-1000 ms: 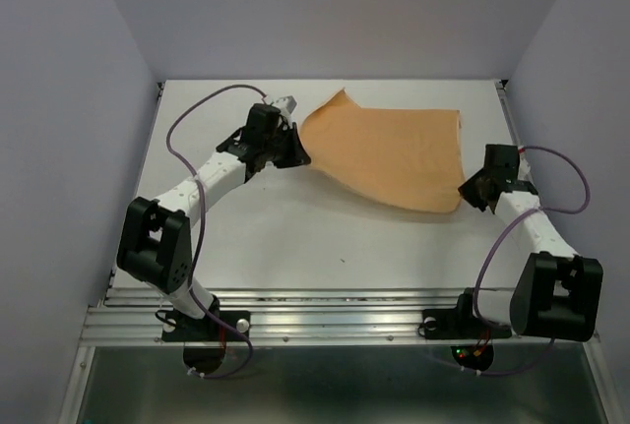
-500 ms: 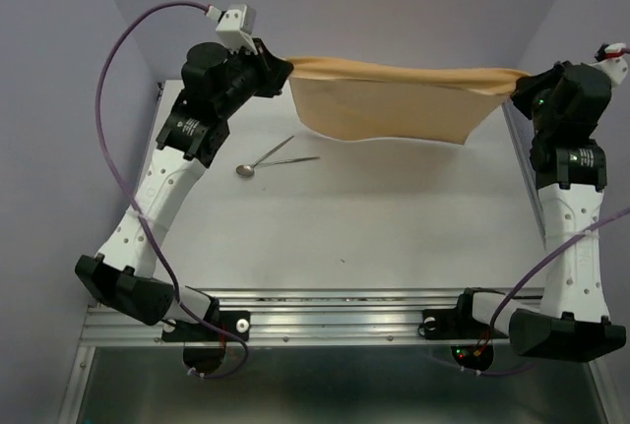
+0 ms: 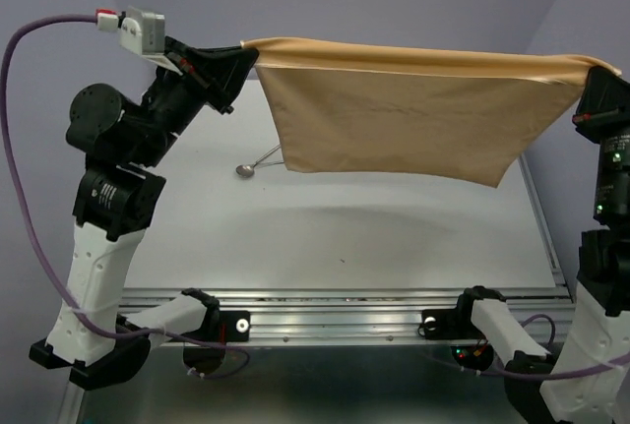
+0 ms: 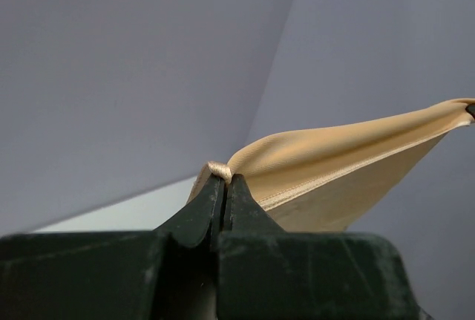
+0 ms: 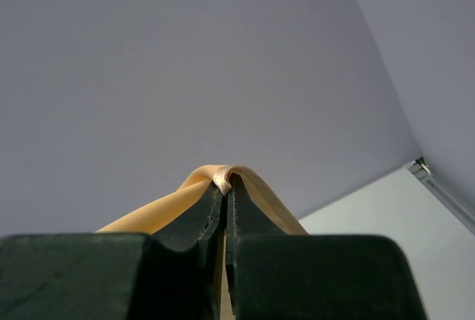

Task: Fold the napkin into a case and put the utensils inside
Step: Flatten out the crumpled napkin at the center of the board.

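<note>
The peach-orange napkin (image 3: 394, 119) hangs stretched high above the table between my two grippers. My left gripper (image 3: 246, 50) is shut on its left corner; the cloth (image 4: 326, 164) bulges past the closed fingertips in the left wrist view. My right gripper (image 3: 594, 78) is shut on its right corner, and the cloth (image 5: 223, 175) wraps over the tips in the right wrist view. A silver spoon (image 3: 251, 165) lies on the table below the napkin's left edge, its handle partly hidden by the cloth. Part of another utensil shows beside the spoon. No folded case is in view.
The white table (image 3: 345, 237) lies below, with a metal rail (image 3: 335, 321) along its near edge. Grey walls stand close on the left, back and right. Both arms are raised tall at the table's sides.
Both grippers have lifted the napkin from the table to high in the air and pulled it taut. The spoon came into view as the cloth rose.
</note>
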